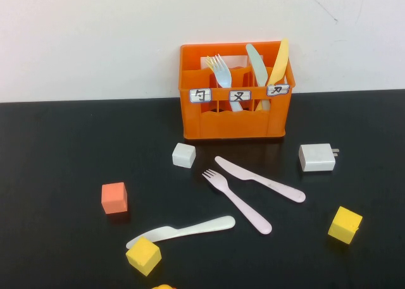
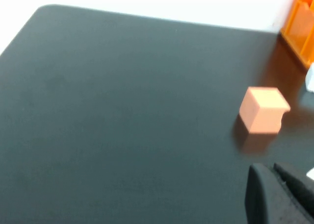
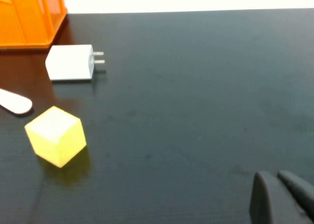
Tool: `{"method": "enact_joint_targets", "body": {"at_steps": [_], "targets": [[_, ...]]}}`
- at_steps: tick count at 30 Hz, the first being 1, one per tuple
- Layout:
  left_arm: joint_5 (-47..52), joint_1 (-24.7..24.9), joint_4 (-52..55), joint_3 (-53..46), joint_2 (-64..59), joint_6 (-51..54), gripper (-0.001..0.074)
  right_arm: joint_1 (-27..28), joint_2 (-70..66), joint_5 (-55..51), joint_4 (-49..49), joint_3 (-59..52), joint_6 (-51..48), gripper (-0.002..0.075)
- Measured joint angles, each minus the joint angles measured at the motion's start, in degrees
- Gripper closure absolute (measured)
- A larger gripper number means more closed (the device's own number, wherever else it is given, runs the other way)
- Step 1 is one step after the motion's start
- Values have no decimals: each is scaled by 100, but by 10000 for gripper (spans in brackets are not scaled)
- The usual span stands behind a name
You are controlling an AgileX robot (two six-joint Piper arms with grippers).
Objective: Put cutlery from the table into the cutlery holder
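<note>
The pale pink knife (image 1: 259, 178) and pale pink fork (image 1: 237, 202) lie side by side on the black table (image 1: 63, 150), in front of the orange cutlery holder (image 1: 234, 121). The whitish knife (image 1: 183, 230) lies nearer the front, left of them. Neither arm shows in the high view. My left gripper (image 2: 269, 169) is shut and empty, well above the table near an orange cube (image 2: 264, 109). My right gripper (image 3: 274, 175) is shut and empty over bare table, away from a yellow cube (image 3: 55, 135). The pink knife's handle end (image 3: 14, 101) shows in the right wrist view.
The holder holds a light blue fork (image 1: 221, 74), a light green knife (image 1: 256, 64) and a yellow knife (image 1: 277, 64). On the table are a white cube (image 1: 183, 155), an orange cube (image 1: 114, 197), two yellow cubes (image 1: 143, 256) (image 1: 345, 224) and a white charger (image 1: 317, 157).
</note>
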State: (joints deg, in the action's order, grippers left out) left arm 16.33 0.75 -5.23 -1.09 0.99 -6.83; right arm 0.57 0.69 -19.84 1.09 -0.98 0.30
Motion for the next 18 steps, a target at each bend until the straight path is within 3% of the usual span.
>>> {"method": "enact_joint_targets", "body": {"at_steps": [5, 18], "targets": [[-735, 0, 0, -9, 0, 0, 736, 0, 0, 395, 10, -60, -92, 720], [-3637, 0, 0, -9, 0, 0, 737, 0, 0, 2743, 20, -59, -294, 720]]}}
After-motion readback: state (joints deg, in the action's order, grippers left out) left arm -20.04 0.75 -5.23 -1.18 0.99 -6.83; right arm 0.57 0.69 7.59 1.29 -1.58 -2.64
